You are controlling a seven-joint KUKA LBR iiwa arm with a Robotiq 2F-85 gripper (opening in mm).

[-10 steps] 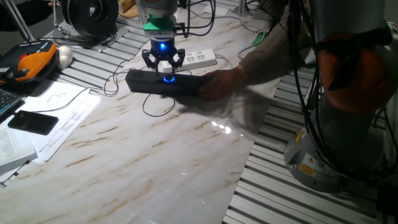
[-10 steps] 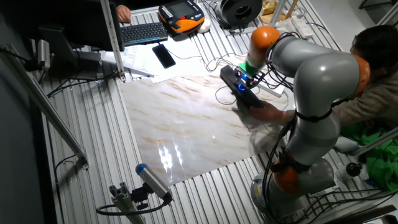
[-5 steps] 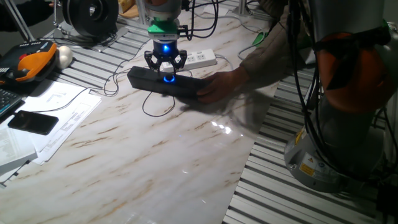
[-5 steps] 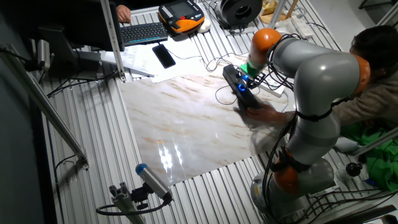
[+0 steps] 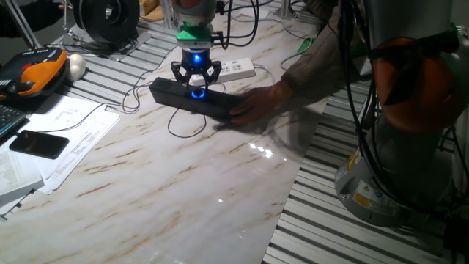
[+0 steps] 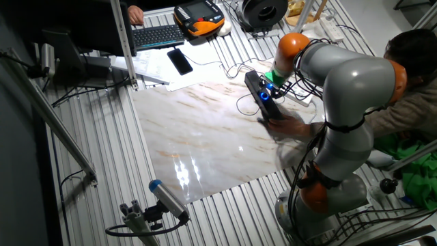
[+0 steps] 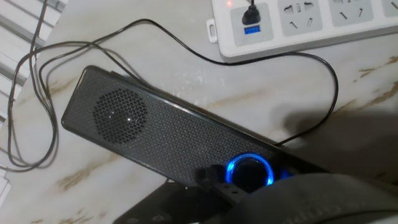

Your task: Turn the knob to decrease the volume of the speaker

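**Speaker skewed beneath the jaws, knob lit blue**

Against a second before: found the speaker (image 5: 172,94) swung a little on the tabletop (image 5: 161,183), now lying more slantwise, with its right end pinned by a person's hand (image 5: 258,103). Found the jaws nudged slightly rightward too, set astride the knob (image 5: 196,93) at mid-length of the bar. Could not tell whether clamped on the knob or merely flanking it.

Judged as a turn in progress or just tried, with some twist passed into the whole bar and not the dial alone, hence the steadying hand. No proof of a lowered volume anywhere.

From one fixed view: made out the hand and the blue glow between the fingers. From the other fixed view: the arm bent over a small blue dot on the bar, and the hand holding the bar. From the hand view: gained the grille, the ring close up and the cable (image 7: 186,46) looping toward a white strip (image 7: 298,18). Lost the lower right to dark blur there.
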